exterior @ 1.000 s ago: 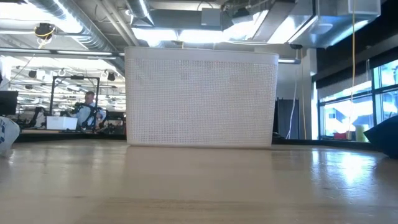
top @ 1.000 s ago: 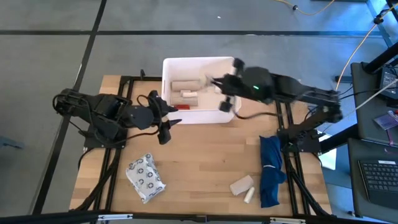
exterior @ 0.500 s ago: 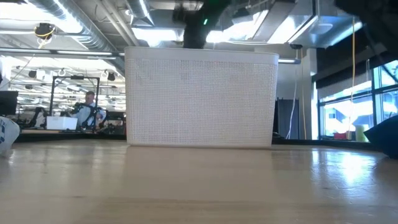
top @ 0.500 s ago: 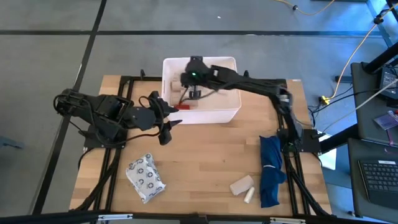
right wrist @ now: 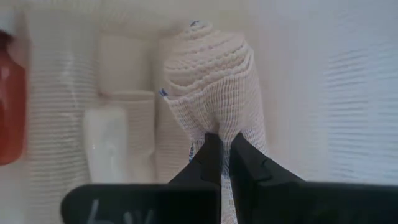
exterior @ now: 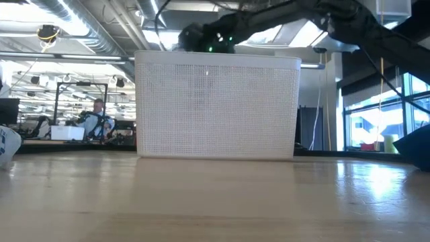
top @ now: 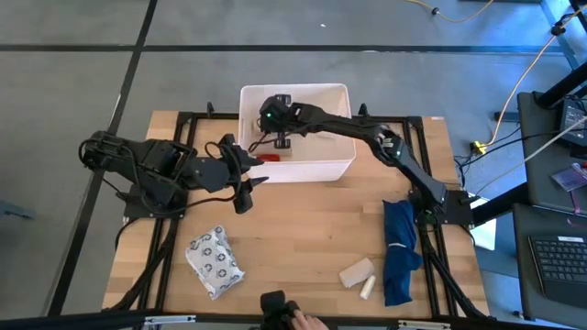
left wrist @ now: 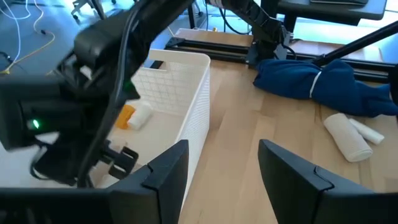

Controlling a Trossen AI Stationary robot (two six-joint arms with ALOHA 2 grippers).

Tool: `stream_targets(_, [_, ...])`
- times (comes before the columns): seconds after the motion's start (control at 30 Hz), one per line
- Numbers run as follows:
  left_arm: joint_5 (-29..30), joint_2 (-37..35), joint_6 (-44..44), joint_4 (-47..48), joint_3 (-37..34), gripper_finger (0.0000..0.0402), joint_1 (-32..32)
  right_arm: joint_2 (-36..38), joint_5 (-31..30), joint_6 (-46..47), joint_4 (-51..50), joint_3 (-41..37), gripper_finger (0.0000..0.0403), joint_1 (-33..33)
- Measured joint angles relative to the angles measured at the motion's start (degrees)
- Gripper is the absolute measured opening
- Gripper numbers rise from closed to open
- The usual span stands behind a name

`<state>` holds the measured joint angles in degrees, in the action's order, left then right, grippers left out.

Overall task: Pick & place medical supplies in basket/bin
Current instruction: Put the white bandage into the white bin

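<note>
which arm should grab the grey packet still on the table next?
Left, probably. The left gripper hangs open over the table just beside the basket, with the grey packet on its side of the table. The right gripper is inside the basket, shut on a gauze roll.

Your open-plan robotics lab.
You see exposed ceiling ducts (exterior: 101,33), a person (exterior: 96,114) at distant workbenches, and a keyboard (top: 559,258) beside your table (top: 303,229).

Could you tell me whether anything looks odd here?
Mostly tidy. The right pincer, inside the bin, is shut on only a pinch of a gauze roll. A blue cloth lies bundled beside the table's right rail.
</note>
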<state>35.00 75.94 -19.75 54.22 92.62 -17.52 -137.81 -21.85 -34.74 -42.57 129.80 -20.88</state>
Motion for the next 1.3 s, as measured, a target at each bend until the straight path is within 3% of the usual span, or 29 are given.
stream_targets(0.23, [0.0, 0.0, 0.0, 0.0, 0.0, 0.0186, 0.0, -3.5, -2.3, -1.3, 1.4, 0.0, 0.0023, 0.0])
stream_targets(0.57, [0.0, 0.0, 0.0, 0.0, 0.0, 0.0186, 0.0, -2.9, -5.3, 2.8, 6.0, 0.0, 0.0099, 0.1])
stream_targets(0.83, [-0.1, 0.0, 0.0, 0.0, 0.0, 0.0186, 0.0, -2.9, -0.8, 2.8, 6.8, 0.0, 0.0170, 0.0])
stream_targets(1.0, [-0.1, 0.0, 0.5, 0.5, 0.0, 0.0186, 0.0, -2.9, -8.0, 2.8, 5.3, 2.7, 0.0224, 0.4])
stream_targets(1.13, [-0.1, 0.0, 2.0, 0.5, 0.0, 0.0186, 0.0, -1.9, -13.3, 2.8, 4.9, 4.7, 0.0245, 1.3])
stream_targets(1.3, [-0.1, 0.0, 2.1, 0.5, 0.0, 0.0186, 0.0, 2.6, -13.3, 2.6, 3.5, 4.4, 0.0247, 3.1])
